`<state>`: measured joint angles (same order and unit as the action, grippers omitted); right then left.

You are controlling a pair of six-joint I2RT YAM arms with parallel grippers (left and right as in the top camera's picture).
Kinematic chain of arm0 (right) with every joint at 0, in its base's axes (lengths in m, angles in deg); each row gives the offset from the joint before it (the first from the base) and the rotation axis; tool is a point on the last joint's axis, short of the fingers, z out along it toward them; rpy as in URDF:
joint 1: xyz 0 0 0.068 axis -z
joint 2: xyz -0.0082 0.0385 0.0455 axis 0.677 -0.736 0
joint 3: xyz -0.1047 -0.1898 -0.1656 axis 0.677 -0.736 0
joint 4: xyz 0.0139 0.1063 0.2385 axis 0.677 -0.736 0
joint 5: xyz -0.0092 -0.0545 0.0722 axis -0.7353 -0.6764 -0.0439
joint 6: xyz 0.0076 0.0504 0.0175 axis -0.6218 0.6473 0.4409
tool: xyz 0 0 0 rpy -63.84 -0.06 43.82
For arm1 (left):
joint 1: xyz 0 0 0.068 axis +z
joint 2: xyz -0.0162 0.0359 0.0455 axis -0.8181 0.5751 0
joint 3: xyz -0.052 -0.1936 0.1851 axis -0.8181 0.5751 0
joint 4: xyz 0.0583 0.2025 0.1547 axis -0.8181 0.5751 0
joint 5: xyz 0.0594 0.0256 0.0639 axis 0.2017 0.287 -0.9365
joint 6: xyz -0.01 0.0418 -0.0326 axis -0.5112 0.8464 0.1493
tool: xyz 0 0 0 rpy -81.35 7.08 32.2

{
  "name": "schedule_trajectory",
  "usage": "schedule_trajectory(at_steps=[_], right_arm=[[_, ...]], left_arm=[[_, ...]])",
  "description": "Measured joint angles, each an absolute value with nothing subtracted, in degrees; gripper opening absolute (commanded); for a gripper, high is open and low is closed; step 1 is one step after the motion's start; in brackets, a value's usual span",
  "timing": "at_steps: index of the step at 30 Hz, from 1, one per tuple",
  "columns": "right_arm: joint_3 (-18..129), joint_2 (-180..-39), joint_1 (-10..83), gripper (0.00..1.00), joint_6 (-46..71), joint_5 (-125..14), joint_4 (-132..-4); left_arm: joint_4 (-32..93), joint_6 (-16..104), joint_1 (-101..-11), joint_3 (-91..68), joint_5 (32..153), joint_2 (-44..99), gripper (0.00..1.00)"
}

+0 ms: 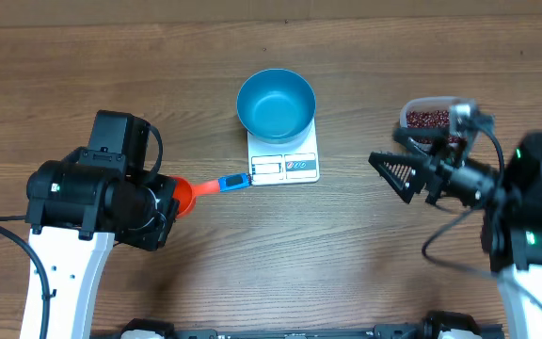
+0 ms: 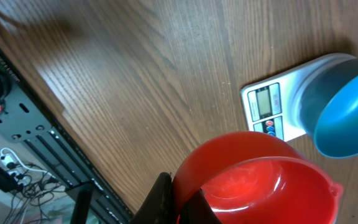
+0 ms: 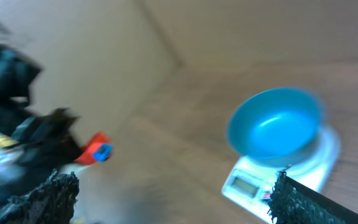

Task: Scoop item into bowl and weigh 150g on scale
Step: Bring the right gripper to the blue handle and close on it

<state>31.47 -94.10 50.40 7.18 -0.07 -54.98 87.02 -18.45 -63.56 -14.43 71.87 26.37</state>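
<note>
The empty blue bowl [image 1: 274, 102] stands on the white scale [image 1: 284, 166] at mid-table. My left gripper [image 1: 170, 200] is shut on the rim of a red scoop [image 1: 185, 194], whose blue-tipped handle [image 1: 233, 183] points at the scale. In the left wrist view the scoop's cup [image 2: 260, 180] looks empty, with the scale [image 2: 267, 107] and bowl [image 2: 347, 112] beyond. Dark red beans [image 1: 427, 118] lie in a clear tub [image 1: 410, 111] at the right. My right gripper [image 1: 398, 177] hangs open and empty just left of the tub. Its blurred view shows the bowl [image 3: 275, 129] and scale [image 3: 247, 184].
Bare wood tabletop [image 1: 346, 254] spreads between the two arms and in front of the scale. The table's front edge and cables [image 2: 17, 174] show in the left wrist view. Both white arm bases stand at the near corners.
</note>
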Motion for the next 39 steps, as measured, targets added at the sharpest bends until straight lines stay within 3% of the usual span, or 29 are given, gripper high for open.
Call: schedule_trajectory(at_steps=[3,6,11,15,22,39], right_arm=[[31.7,-102.8,50.4,1.0,16.4,14.1,-46.7],[31.8,-107.7,50.4,1.0,26.0,18.8,-45.7],[31.8,-112.9,46.9,1.0,39.0,18.0,-45.7],[31.8,-113.2,36.5,1.0,44.2,12.9,-40.4],[31.8,-113.1,24.9,1.0,45.9,3.1,-38.9],[31.8,-113.1,22.6,0.98,43.7,-2.6,-37.0]], left_arm=[[85.6,-18.5,-63.6,-14.4,72.1,26.4,0.04],[85.5,-19.7,-63.6,-14.4,72.4,26.4,0.05],[83.4,-21.1,-64.2,-14.4,73.9,26.4,0.04],[80.5,-21.4,-67.5,-14.4,73.4,27.2,0.04],[79.9,-21.5,-73.2,-14.4,71.4,31.2,0.04],[70.9,-28.0,-80.5,-14.4,71.9,32.0,0.04]])
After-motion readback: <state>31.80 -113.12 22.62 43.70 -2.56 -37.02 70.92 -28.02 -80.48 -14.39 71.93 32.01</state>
